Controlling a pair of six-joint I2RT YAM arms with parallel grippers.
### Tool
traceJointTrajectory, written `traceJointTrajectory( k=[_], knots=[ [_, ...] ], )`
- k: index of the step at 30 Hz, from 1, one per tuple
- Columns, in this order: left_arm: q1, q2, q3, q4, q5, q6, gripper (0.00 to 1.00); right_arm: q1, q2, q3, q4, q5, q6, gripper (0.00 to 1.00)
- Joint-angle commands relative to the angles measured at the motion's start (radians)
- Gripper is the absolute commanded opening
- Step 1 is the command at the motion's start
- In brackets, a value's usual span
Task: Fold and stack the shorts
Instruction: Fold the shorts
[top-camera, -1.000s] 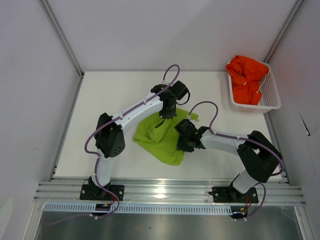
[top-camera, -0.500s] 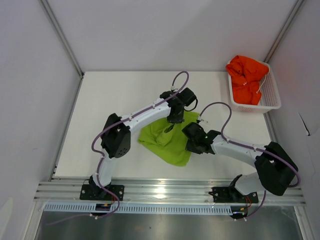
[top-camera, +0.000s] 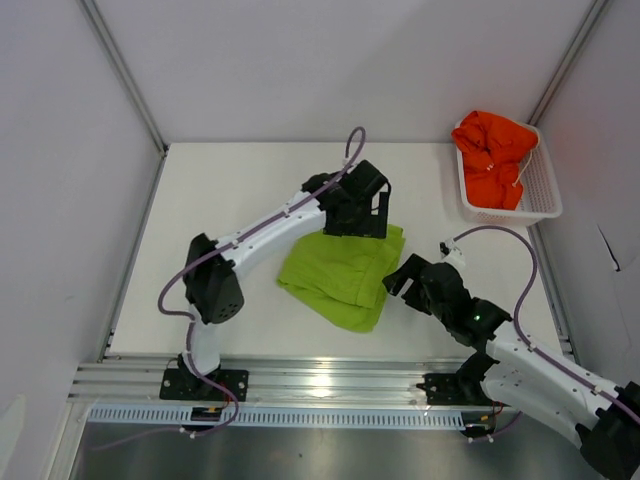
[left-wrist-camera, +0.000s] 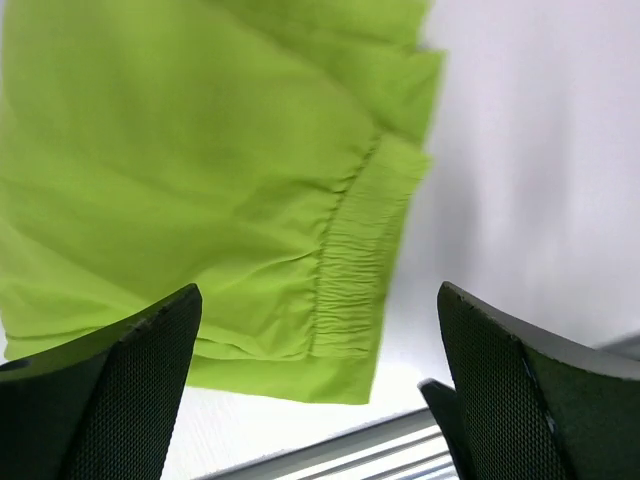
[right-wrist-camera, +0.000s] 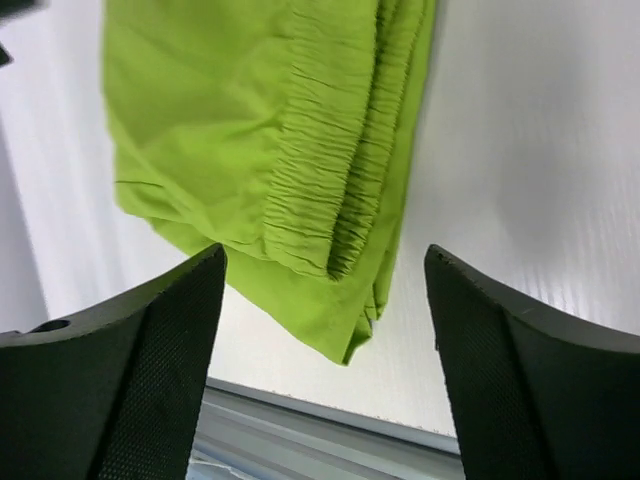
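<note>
Left gripper (top-camera: 368, 222) sits over the far edge of the lime green shorts (top-camera: 345, 275). We see its jaws spread wide with nothing between them. In the left wrist view, both fingers (left-wrist-camera: 120, 380) are clear of the fabric, and the gathered waistband lies flat on the table (top-camera: 230, 190) below.

The green pair lies folded in a compact bundle at mid-table, toward the near edge, between the two grippers.

Right gripper (top-camera: 403, 277) is just beside the bundle's right edge. Its jaws are also apart and hold nothing. In the right wrist view, we see stacked layers of waistband under it.

At far right, the orange-red shorts (top-camera: 492, 160) sit crumpled in the white mesh basket (top-camera: 540, 205), well apart from both arms. A white drawstring is visible.
</note>
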Motion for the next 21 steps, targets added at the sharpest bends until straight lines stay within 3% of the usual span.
traceJointTrajectory(
  k=[1, 3, 9, 14, 19, 21],
  knots=[
    [0.021, -0.185, -0.065, 0.072, 0.072, 0.078, 0.99, -0.055, -0.033, -0.016, 0.145, -0.075, -0.019, 0.84],
    [0.023, -0.274, -0.131, 0.141, 0.084, 0.097, 0.99, -0.081, 0.002, 0.005, 0.158, -0.134, -0.052, 0.84],
    [0.092, -0.473, -0.506, 0.323, 0.167, 0.094, 0.99, -0.175, 0.169, 0.091, 0.256, -0.273, -0.118, 0.63],
    [0.17, -0.552, -0.792, 0.544, 0.317, 0.095, 0.96, -0.23, 0.326, 0.174, 0.327, -0.376, -0.12, 0.31],
    [0.176, -0.522, -0.851, 0.694, 0.345, 0.101, 0.92, -0.258, 0.516, 0.24, 0.503, -0.485, -0.068, 0.04],
    [0.179, -0.502, -0.857, 0.736, 0.366, 0.094, 0.87, -0.27, 0.577, 0.263, 0.597, -0.534, -0.037, 0.0]
  ],
)
